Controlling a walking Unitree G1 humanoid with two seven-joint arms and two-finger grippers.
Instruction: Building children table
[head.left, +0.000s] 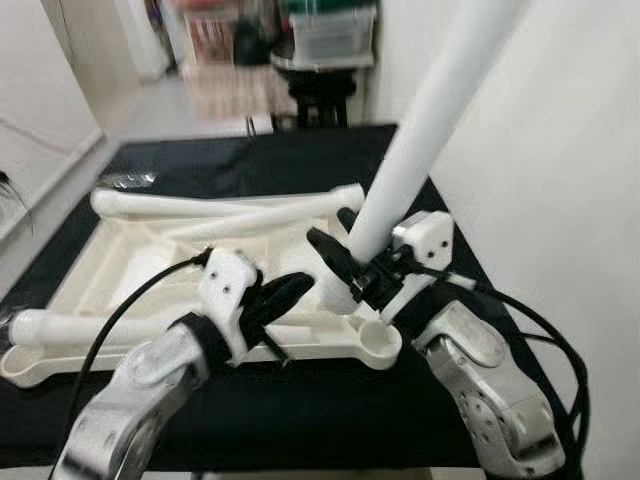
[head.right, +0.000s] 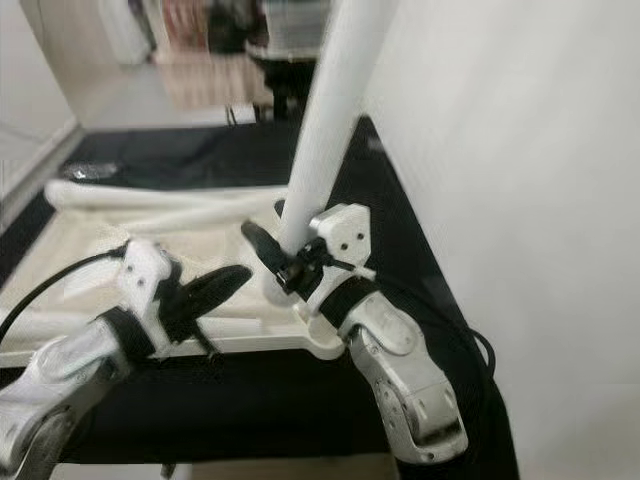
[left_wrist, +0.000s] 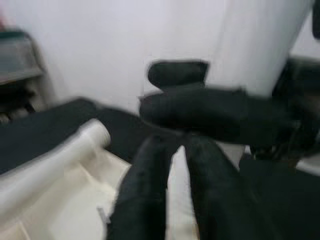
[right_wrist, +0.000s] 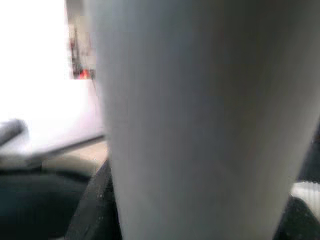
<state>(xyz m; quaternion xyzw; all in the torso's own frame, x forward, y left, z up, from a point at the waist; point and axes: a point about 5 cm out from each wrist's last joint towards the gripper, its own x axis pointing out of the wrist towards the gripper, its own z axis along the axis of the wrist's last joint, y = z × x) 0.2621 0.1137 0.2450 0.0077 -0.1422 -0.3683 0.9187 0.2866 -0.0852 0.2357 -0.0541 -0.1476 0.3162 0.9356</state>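
1. Right now my right hand (head.left: 350, 265) is clamped on one white leg (head.left: 420, 130), holding it above the upturned tabletop (head.left: 130, 250).
2. My left hand (head.left: 275, 297) hovers just beside it, holding nothing.
3. I count four legs: one upright, three lying loose (head.left: 215, 205) (head.left: 60, 325). Most assembly remains.

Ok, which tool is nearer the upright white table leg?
Right. The right tool is clamped on the upright table leg near its base; the left tool sits beside it over the tabletop, apart from the leg.
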